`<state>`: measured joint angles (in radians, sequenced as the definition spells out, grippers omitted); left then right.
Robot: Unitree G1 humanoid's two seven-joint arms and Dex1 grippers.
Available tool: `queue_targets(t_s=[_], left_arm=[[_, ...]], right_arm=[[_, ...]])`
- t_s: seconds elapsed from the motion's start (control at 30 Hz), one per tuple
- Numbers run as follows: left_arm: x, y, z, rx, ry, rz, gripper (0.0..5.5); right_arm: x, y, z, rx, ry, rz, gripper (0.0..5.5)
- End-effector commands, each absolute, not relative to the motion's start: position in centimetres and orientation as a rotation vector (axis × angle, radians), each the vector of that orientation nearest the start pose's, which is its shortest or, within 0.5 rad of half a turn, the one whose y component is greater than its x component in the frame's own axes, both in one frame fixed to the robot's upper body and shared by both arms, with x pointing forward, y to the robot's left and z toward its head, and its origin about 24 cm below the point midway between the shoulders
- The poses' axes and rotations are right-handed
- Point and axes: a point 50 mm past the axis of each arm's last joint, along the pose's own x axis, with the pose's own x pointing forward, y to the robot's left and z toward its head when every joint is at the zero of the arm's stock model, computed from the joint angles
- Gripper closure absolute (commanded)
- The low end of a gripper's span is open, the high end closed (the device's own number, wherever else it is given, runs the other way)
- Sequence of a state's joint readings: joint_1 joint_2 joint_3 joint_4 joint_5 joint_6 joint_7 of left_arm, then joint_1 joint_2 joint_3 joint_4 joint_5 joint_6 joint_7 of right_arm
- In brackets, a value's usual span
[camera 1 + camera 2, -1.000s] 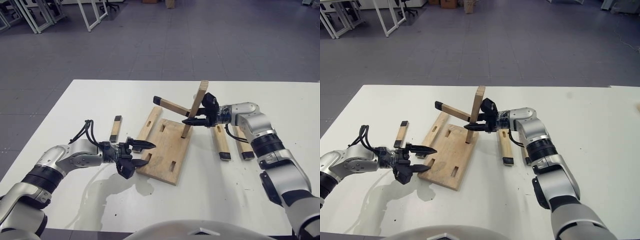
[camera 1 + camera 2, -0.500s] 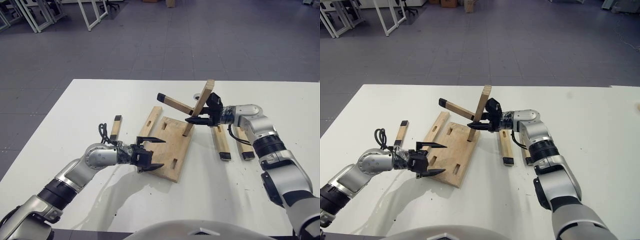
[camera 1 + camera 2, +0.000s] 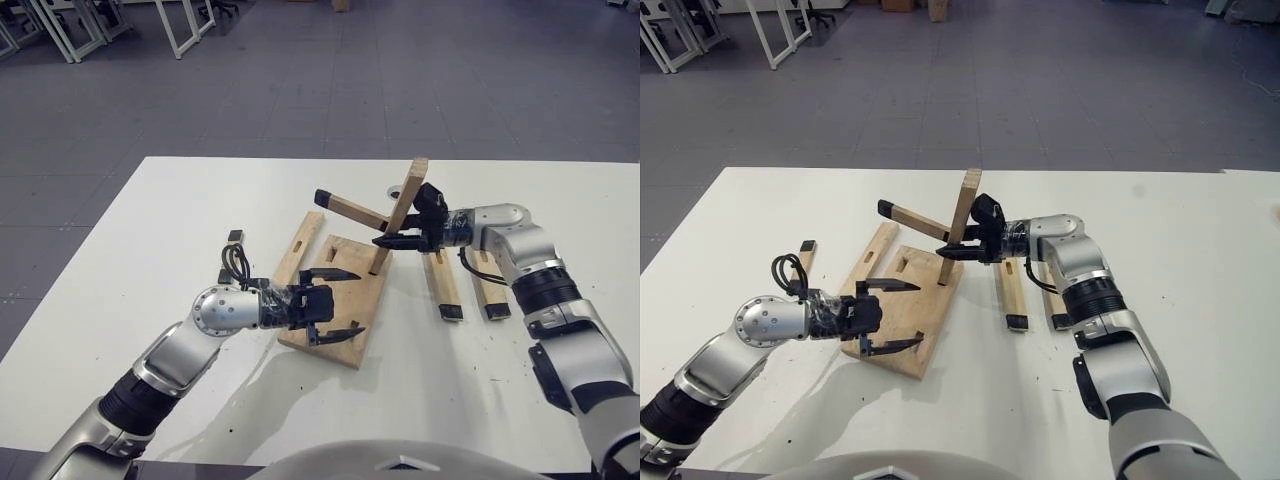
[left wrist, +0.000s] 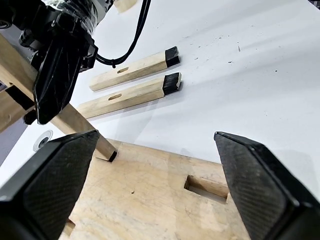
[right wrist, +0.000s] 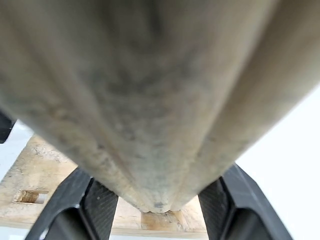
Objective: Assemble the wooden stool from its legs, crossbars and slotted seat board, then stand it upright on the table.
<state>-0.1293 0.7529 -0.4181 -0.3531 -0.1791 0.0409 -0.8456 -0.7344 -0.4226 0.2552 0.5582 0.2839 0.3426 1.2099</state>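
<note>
The slotted seat board (image 3: 350, 268) lies flat mid-table. A leg (image 3: 402, 212) stands tilted with its foot in the board's far slot, and a crossbar (image 3: 350, 209) with a black tip juts from it to the left. My right gripper (image 3: 386, 241) is shut on this leg low down; the right wrist view shows the leg (image 5: 150, 100) between the fingers (image 5: 92, 205). My left gripper (image 3: 357, 300) hovers open over the board's near half, holding nothing. In the left wrist view its fingers (image 4: 50, 190) frame the board (image 4: 150, 200).
Two loose legs (image 3: 441, 285) (image 3: 488, 292) lie side by side right of the board. A slotted bar (image 3: 300, 245) lies along the board's left edge, and a short black-tipped piece (image 3: 233, 243) sits farther left. The white table (image 3: 533, 408) is bare at the near right.
My left gripper has travelled right from the board's left edge to over the board, still open. The right gripper has shifted slightly right with the leg, tilting it more.
</note>
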Motion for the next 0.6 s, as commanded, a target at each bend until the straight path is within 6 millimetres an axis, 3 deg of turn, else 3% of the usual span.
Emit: queue_targets(t_s=[0.03, 0.23, 0.3, 0.4, 0.5, 0.6], left_arm=[[21.1, 13.2, 9.1, 0.618, 0.051, -1.325, 1.22], [20.9, 13.5, 8.8, 0.622, 0.068, -1.312, 1.22], [21.3, 13.9, 8.6, 0.641, 0.078, -1.286, 1.22], [22.5, 14.6, 8.7, 0.654, 0.088, -1.198, 1.22], [22.1, 14.1, 8.7, 0.526, 0.162, -1.165, 1.22], [20.4, 12.8, 9.3, 0.262, 0.345, -1.202, 1.22]], right_arm=[[33.0, -14.6, 8.4, -0.100, 0.506, 1.273, 2.73], [32.5, -15.1, 8.9, -0.129, 0.502, 1.278, 1.52], [31.7, -16.9, 9.0, -0.267, 0.547, 1.264, 1.10], [30.5, -20.5, 9.1, -0.472, 0.643, 1.173, 1.10], [30.8, -22.9, 10.4, -0.522, 0.593, 0.926, 1.10], [32.4, -24.4, 15.1, -0.416, 0.316, 0.492, 1.10]])
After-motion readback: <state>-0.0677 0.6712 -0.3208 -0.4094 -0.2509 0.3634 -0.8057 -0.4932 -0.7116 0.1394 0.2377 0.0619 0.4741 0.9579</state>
